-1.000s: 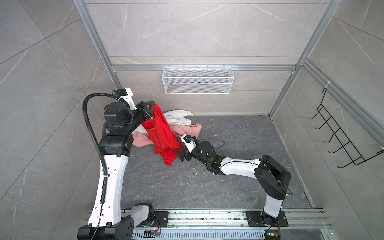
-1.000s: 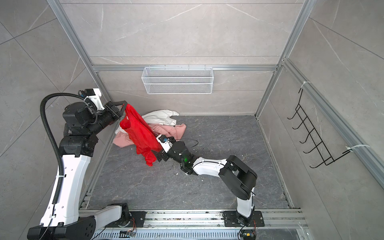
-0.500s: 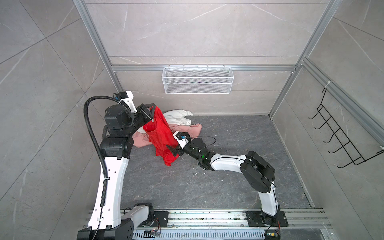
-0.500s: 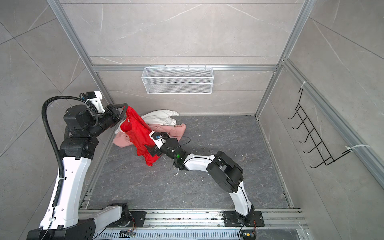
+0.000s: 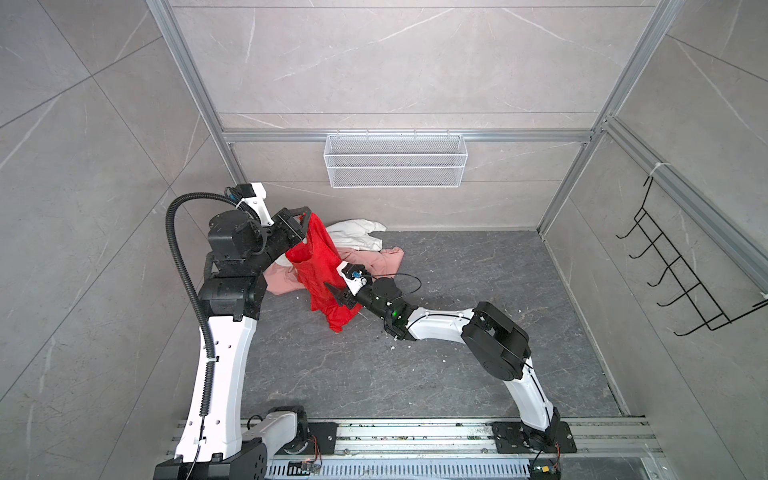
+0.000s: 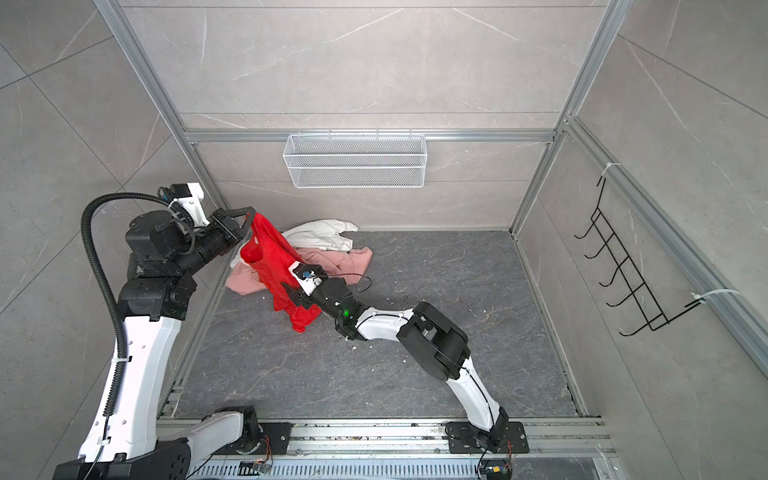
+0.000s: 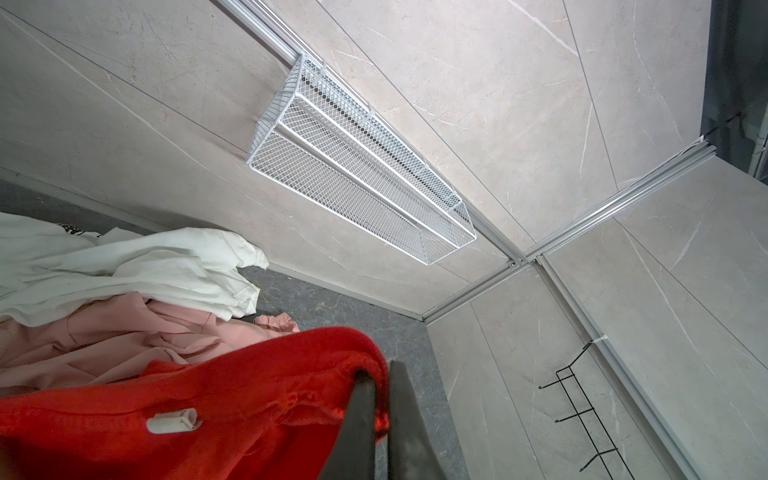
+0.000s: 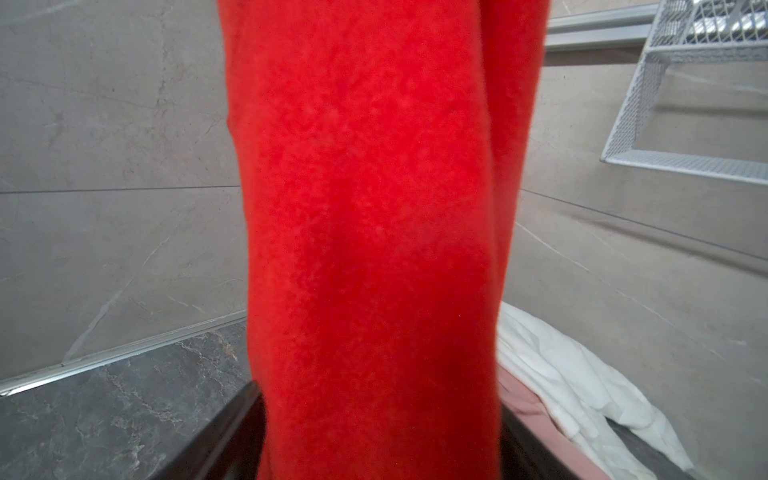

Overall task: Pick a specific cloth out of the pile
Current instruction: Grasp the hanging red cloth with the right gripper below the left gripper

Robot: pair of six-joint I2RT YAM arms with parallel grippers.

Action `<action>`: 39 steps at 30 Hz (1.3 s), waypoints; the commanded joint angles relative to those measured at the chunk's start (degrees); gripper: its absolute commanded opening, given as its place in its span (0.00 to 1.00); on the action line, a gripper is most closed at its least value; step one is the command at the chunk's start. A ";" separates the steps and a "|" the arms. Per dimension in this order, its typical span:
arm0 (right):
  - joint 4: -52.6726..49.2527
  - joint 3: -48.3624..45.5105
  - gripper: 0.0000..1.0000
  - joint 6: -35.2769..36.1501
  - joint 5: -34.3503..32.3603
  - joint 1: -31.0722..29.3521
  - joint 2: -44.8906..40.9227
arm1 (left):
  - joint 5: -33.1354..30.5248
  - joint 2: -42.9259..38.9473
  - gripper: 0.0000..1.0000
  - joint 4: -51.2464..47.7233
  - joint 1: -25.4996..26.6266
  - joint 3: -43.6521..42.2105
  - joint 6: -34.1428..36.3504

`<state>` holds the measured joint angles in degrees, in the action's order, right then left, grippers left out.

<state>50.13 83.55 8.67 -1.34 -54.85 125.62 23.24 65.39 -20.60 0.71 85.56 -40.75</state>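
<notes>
Hanging from the left gripper, the red cloth drops in a long fold straight below the fingertips, and its lowest corner ends near the dark stone floor. That gripper is clamped tight on the cloth's upper edge. In the left wrist view the two dark fingers sit pressed together with a pinch of red hem between them, and the small white tag lies on the fabric just beside them.

The right gripper meets the lower half of the same cloth, well below the left one. Its jaws stand apart, one on each side of the hanging fold. In the right wrist view the red fabric fills the whole gap between the dark fingers. Whether they press on it cannot be told.

Behind the cloth, on the far side of both grippers, what is left of the pile lies on the floor. The white garment is on top, towards the back wall. The pale pink garment lies under it and spreads out to either side, passing close beside the right gripper's wrist. Above the left gripper and off to its far side, a white wire basket is fixed to the back wall.
</notes>
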 commanded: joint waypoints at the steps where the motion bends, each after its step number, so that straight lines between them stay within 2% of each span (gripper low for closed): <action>1: 2.46 1.79 0.67 -1.29 -0.63 -0.34 1.90 | 2.33 -2.40 0.00 5.20 0.08 0.79 -0.38; 10: 4.71 0.42 0.25 -2.08 0.73 -0.43 1.06 | 1.89 -2.71 0.00 4.70 0.17 0.75 0.12; 13: 5.21 -0.39 0.14 -2.20 0.73 -0.48 0.23 | 1.83 -2.50 0.00 4.67 0.17 1.09 0.34; 22: 6.55 -2.50 0.10 -1.41 0.64 -0.96 -3.37 | 1.57 -2.81 0.00 4.12 0.26 1.87 0.89; 26: 7.00 -3.42 0.04 -0.85 0.64 -1.22 -5.23 | 1.07 -3.65 0.00 3.08 0.28 2.21 1.74; 39: 7.00 -3.66 0.01 1.00 0.21 -2.18 -8.48 | -0.03 -4.40 0.00 0.83 0.27 4.97 3.65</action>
<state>53.89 80.18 8.27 -0.91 -56.38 120.60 22.61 62.26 -22.76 0.75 87.15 -38.81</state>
